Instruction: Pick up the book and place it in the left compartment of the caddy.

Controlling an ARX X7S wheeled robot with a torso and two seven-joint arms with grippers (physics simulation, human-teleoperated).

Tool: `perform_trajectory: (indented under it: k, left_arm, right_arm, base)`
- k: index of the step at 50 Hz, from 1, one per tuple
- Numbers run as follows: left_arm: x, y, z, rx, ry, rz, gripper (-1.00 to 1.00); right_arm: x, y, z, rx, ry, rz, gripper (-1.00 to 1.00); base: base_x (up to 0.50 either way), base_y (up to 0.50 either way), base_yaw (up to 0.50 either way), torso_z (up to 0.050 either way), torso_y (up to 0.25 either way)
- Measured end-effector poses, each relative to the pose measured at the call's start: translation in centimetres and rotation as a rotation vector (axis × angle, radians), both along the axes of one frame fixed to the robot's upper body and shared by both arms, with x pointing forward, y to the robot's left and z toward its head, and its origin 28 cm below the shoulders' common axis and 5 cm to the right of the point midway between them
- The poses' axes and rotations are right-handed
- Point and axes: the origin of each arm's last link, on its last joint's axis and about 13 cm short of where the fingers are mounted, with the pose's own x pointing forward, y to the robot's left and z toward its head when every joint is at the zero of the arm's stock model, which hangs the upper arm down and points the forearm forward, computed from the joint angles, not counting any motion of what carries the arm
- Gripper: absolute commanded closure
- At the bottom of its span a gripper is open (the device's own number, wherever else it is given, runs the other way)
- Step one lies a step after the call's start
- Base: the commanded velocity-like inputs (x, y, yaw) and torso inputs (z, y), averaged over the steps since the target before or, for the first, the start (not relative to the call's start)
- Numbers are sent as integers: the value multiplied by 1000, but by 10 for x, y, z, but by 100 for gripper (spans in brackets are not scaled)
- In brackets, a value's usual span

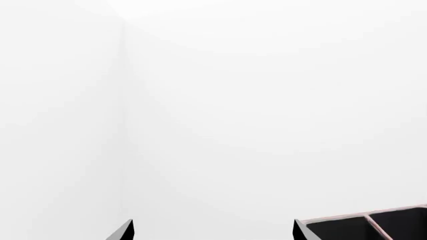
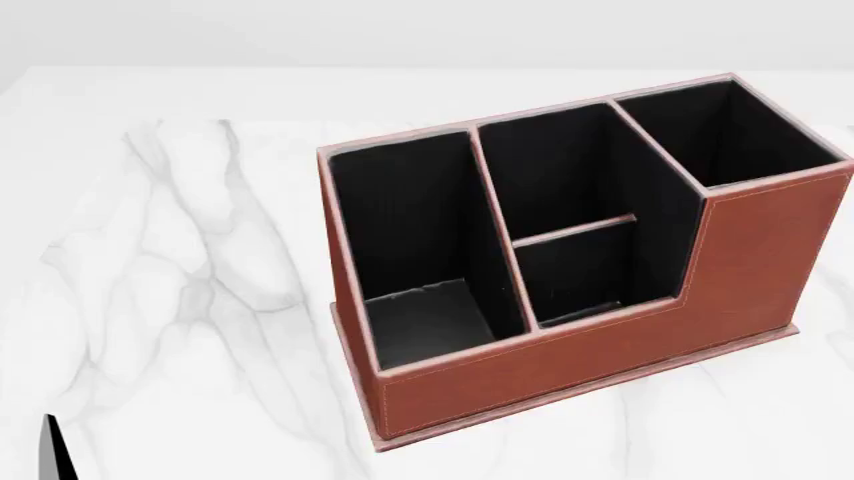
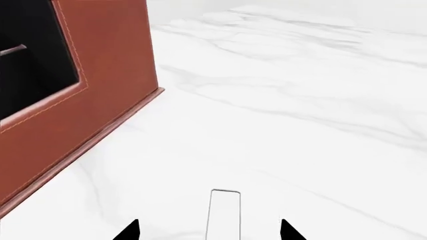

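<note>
The caddy (image 2: 587,340) stands on the white marble table, its low front wall facing me. Only black surfaces show inside its left compartment (image 2: 407,220). In the right wrist view a narrow white strip with a grey outline (image 3: 225,212), seemingly the book on its page edge, sits between my right gripper's (image 3: 208,232) spread fingertips, apart from both. That gripper is open, right of the caddy's tall end (image 3: 100,75). My left gripper (image 1: 213,234) is open and empty well away from the caddy, off to its front left. One of its fingertips (image 2: 54,450) shows in the head view.
The marble table (image 2: 174,280) runs left of and in front of the caddy, and stretches past the right gripper (image 3: 300,100). White walls meeting in a corner (image 1: 123,100) fill the left wrist view.
</note>
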Motion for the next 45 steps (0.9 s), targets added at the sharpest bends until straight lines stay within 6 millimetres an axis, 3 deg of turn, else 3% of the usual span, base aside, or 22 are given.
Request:
perform_trajectory:
  k: [42,43,45]
  left_arm:
    - [0,0,1,0,-1,1,-100]
    - [0,0,1,0,-1,0,-100]
    - [0,0,1,0,-1,0,-100]
  right_arm:
    - [13,-6,-23,119,153,-26,-100]
    - [13,-6,-23,122,156,-24,100]
    - [14,-7,-24,129,159,-21,100]
  base:
    - [0,0,0,0,0]
    - [0,0,0,0,0]
    - [0,0,0,0,0]
